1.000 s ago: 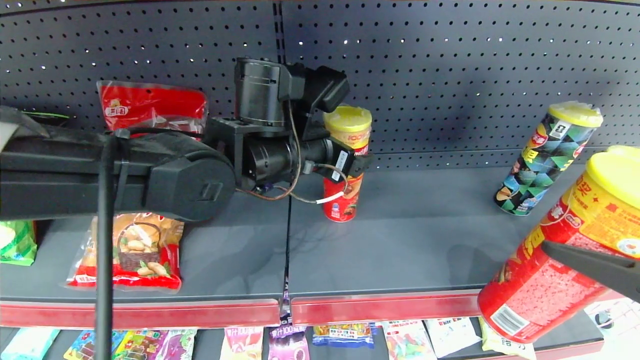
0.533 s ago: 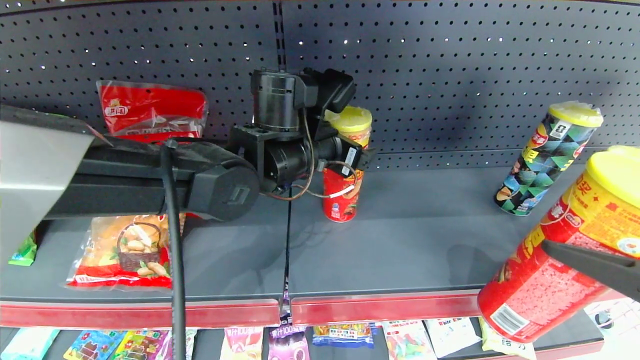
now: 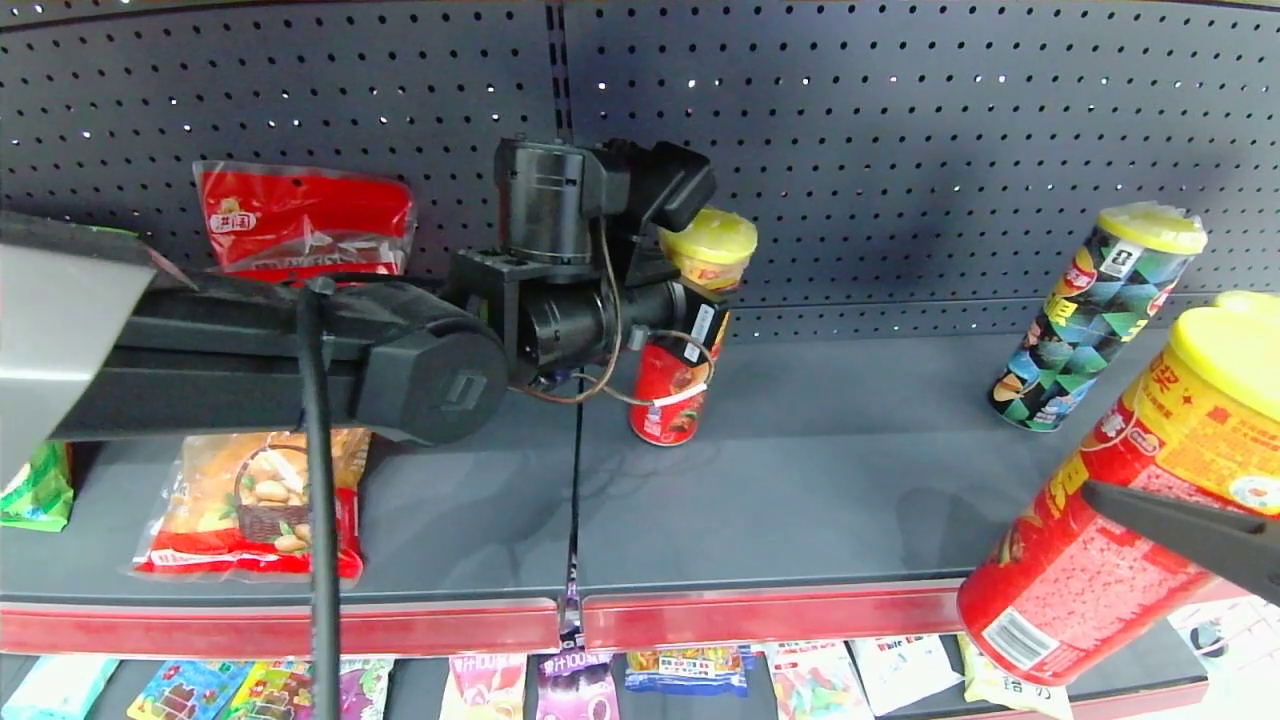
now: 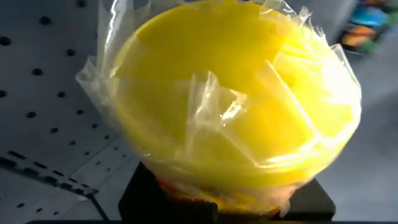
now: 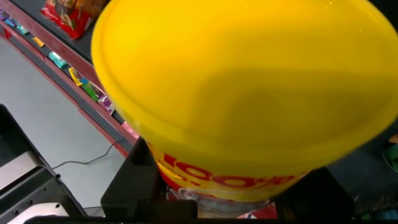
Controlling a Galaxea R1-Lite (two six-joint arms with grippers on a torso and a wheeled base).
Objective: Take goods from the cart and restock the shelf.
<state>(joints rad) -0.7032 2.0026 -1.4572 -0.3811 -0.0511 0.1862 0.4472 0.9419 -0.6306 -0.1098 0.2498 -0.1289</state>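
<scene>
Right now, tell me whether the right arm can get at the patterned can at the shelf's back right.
Likely not to grasp it: the right gripper is shut on a red can. The shelf between it and the patterned can lies bare, so reach seems fine.

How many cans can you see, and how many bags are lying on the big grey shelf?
Red cans: 2, the middle red can and the right red can.
Patterned can: 1.
Bags: 3, the red bag, the peanut bag and the green bag.
Total: 6.
</scene>
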